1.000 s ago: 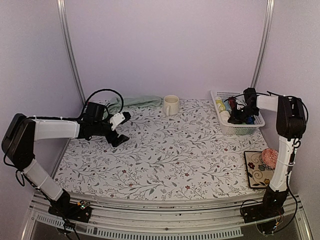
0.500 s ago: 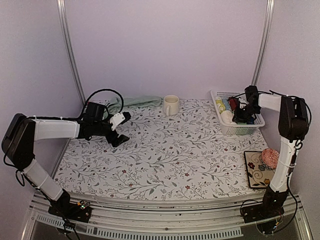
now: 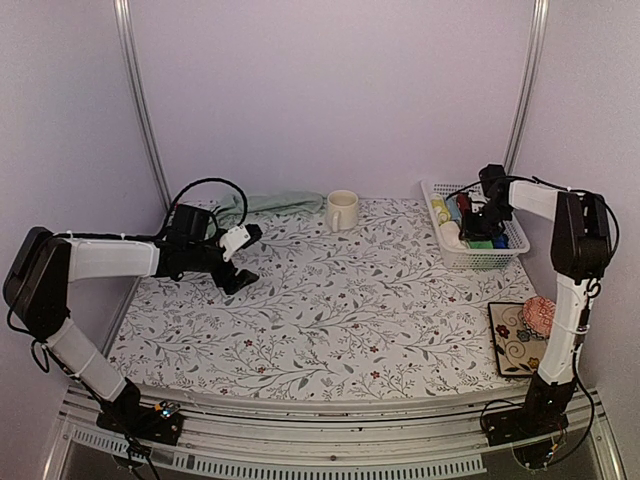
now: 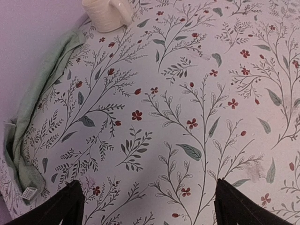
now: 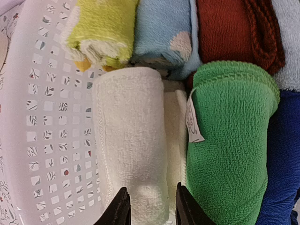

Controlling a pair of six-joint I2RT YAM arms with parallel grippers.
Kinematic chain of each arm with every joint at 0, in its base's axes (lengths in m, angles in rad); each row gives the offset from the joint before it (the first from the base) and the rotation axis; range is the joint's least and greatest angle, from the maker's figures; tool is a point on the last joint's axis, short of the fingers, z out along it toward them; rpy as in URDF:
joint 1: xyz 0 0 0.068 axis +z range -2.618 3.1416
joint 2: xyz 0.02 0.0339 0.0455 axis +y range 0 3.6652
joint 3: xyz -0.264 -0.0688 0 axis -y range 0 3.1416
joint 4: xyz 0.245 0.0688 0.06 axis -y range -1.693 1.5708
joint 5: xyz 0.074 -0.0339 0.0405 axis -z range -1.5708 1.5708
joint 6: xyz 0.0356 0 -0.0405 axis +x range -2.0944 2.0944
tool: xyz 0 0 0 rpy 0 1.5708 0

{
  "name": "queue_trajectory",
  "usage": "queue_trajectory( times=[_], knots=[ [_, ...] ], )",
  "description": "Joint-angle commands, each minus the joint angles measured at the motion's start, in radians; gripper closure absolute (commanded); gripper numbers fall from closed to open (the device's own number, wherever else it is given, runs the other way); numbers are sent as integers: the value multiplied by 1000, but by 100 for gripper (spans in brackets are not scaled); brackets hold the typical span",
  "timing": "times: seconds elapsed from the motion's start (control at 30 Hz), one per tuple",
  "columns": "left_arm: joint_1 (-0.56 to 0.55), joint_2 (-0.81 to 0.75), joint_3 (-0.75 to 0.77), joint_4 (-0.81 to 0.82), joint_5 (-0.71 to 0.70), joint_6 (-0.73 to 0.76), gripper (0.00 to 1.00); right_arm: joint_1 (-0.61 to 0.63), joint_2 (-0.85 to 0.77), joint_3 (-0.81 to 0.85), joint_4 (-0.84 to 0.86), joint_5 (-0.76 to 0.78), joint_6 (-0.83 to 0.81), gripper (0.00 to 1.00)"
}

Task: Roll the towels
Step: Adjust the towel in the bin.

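A pale sage green towel (image 3: 270, 204) lies loose and bunched along the back left edge of the table; in the left wrist view the same towel (image 4: 33, 108) runs down the left side. My left gripper (image 3: 245, 258) hovers over the floral tablecloth to the right of it, open and empty (image 4: 152, 211). A cream towel (image 5: 131, 140) lies rolled in the white basket (image 5: 42, 117), seen as a pale roll (image 3: 451, 233) from above. My right gripper (image 3: 478, 228) is down in the basket, its jaws (image 5: 149, 211) parted on either side of that roll's near end.
The basket (image 3: 480, 258) at the back right also holds rolled cloths: yellow-green (image 5: 101, 28), light blue (image 5: 161, 30), dark red (image 5: 225, 30), bright green (image 5: 229, 140) and dark blue (image 5: 281, 159). A cream mug (image 3: 342, 210) stands at the back middle. A patterned tile (image 3: 518, 338) lies front right.
The right gripper's jaws have come apart around the cream roll, and its wrist has shifted slightly left over the basket. The left arm has stayed still.
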Motion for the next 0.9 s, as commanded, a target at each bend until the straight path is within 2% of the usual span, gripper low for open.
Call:
queue_trajectory(
  times=[0.0, 0.23, 0.4, 0.47, 0.5, 0.53, 0.8, 0.87],
  knots=[
    [-6, 8, 24, -3, 4, 5, 3, 31, -11, 87, -53, 55, -12, 65],
    [-6, 9, 31, -5, -10, 6, 3, 47, -26, 177, -122, 124, -23, 58],
    [9, 27, 87, -29, -34, -8, 3, 93, -93, 153, -108, 160, -63, 34],
    [22, 56, 151, -59, -60, -11, 3, 131, -149, 118, -82, 183, -83, 19],
    [29, 77, 187, -73, -79, -12, 3, 154, -182, 98, -67, 199, -87, 5],
    [37, 98, 225, -84, -96, -15, 3, 175, -213, 75, -50, 213, -95, 0],
    [162, 446, 698, -238, -161, -64, 3, 395, -444, -138, 179, 258, -61, 1],
    [202, 540, 818, -287, -164, -78, 3, 434, -489, -216, 248, 177, -56, 1]
  ],
)
